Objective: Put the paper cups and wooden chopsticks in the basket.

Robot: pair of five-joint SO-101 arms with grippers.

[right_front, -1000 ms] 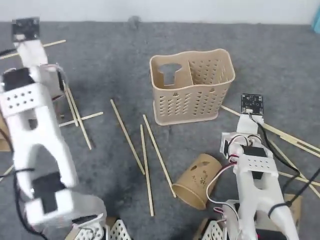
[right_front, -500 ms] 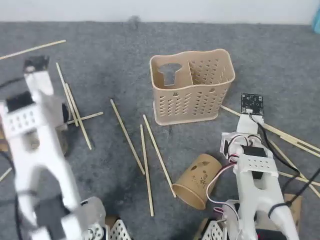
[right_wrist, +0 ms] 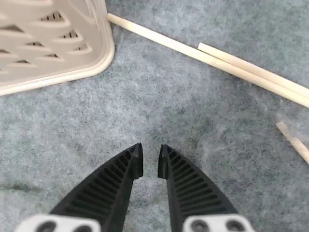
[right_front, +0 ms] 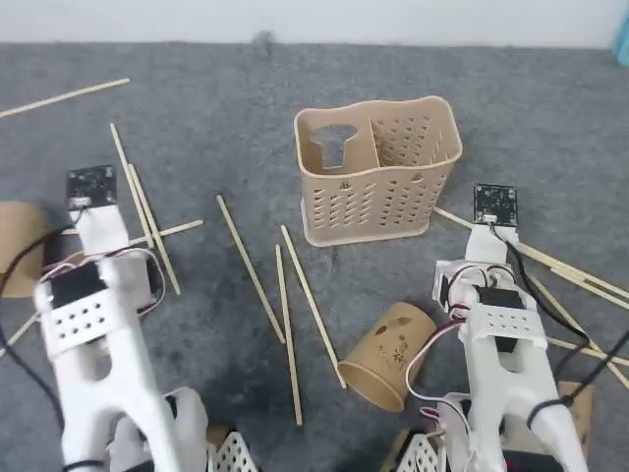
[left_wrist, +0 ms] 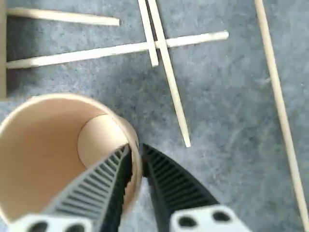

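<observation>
Down at the left side of the grey carpet (right_front: 236, 118), the left gripper (left_wrist: 135, 150) is clamped on a paper cup (left_wrist: 48, 154) — one finger reaches inside the cup's mouth, the other presses on the outside, and the thin wall is pinched between them. From the high view, that cup (right_front: 18, 246) sits hidden beneath the left arm and well apart from the basket (right_front: 373, 211).

Just beyond the held cup, a few wooden chopsticks (left_wrist: 116, 48) lie crossed over one another on the carpet.

The right gripper (right_wrist: 150, 162) hangs over bare carpet near the basket's (right_wrist: 53, 48) lower right corner. Its jaws are drawn almost together with only a slit between them, and they hold nothing. Two loose sticks (right_wrist: 217, 60) lie side by side just past it, one running up to the basket's corner.

The basket stands upright in the middle of the carpet, split into two compartments. A second paper cup (right_front: 388, 354) lies on its side in front of the basket — beside the right arm, its mouth turned towards the near edge. More scattered sticks (right_front: 285, 315) lie between the two arms, with others out to the left and to the right.
</observation>
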